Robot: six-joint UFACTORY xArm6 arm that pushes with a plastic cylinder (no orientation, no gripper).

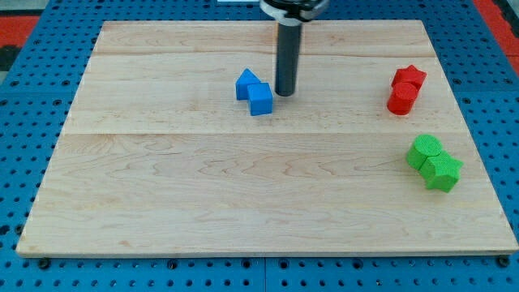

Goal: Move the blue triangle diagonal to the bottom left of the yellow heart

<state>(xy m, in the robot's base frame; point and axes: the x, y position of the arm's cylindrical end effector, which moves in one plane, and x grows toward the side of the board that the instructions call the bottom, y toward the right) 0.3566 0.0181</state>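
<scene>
The blue triangle [246,83] sat on the board [162,203] a little left of centre and nearer the top edge, touching a blue cube-like block [260,99] on the side toward the bottom right corner. My tip [285,93] stood just right of the pair, close to the blue cube-like block; whether it touched I could not tell, and being a bare rod it had nothing to open or close. The triangle looked small, rigid and light, likely to slide easily on smooth wood and to swivel if pushed off-centre, so a flat face seemed the best contact. No yellow heart showed anywhere. Near the right edge lay a red star [409,78] against another red block [401,99], and toward the bottom right corner two green blocks [434,162], well apart from the blue pair. The adjoining blue block seemed the main obstacle
</scene>
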